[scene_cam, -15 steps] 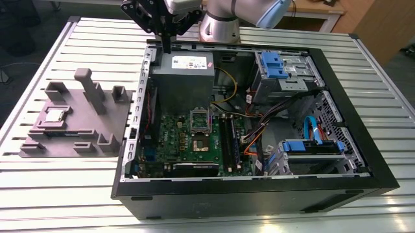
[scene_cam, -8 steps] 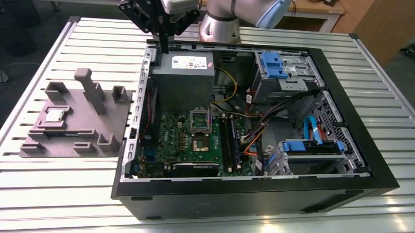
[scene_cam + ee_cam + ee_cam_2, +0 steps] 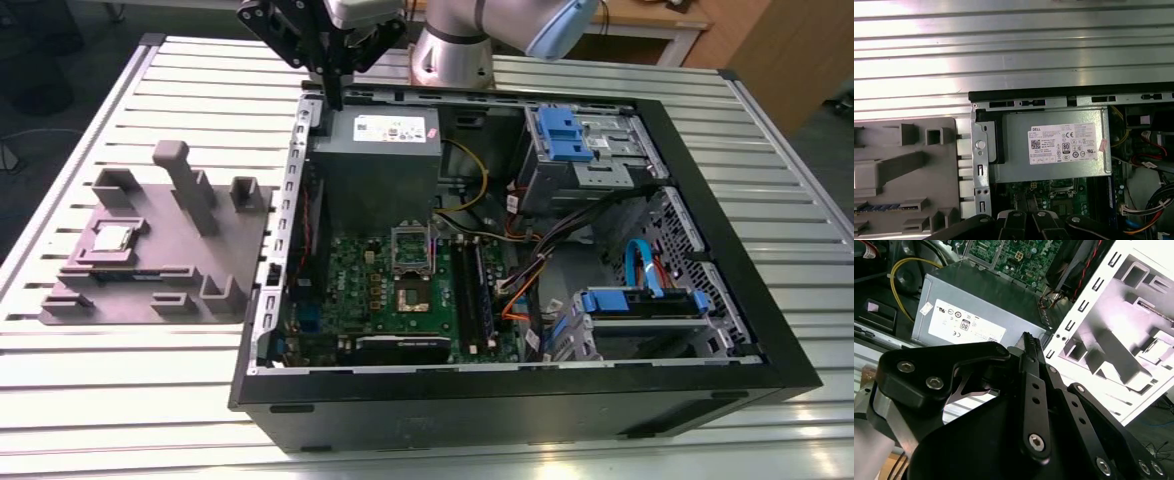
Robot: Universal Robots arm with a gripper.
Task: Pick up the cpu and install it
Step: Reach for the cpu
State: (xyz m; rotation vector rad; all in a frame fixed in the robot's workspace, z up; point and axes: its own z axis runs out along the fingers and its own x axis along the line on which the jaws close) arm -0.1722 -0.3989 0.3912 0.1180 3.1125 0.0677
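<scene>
While hovering over the back rim of the case point(image 3: 534, 405), just above the power supply point(image 3: 376, 165), logging the hand point(image 3: 330, 92) as clenched: fingertips point(image 3: 1029, 355) pressing together in the second wrist view, gripping nothing.

Locating the cpu point(image 3: 110, 237) well apart from the hand, lying flat in a shallow recess of the grey holder point(image 3: 200, 295) on the table point(image 3: 134, 400), at the exterior view's left of the case.

Placing the socket point(image 3: 411, 272) mid-motherboard point(image 3: 350, 285), below the power supply in the exterior view; not judging its frame open or closed.

Flagging likely risks:
- snagging on the holder's tall posts, standing near the chip, during any descent there
- pinching such thin edges poorly, tilting or dropping the chip
- clipping the case wall or the loose cables point(image 3: 527, 275) near the socket while crossing over
- seating the chip rotated or skewed, probably damaging the socket contacts
</scene>
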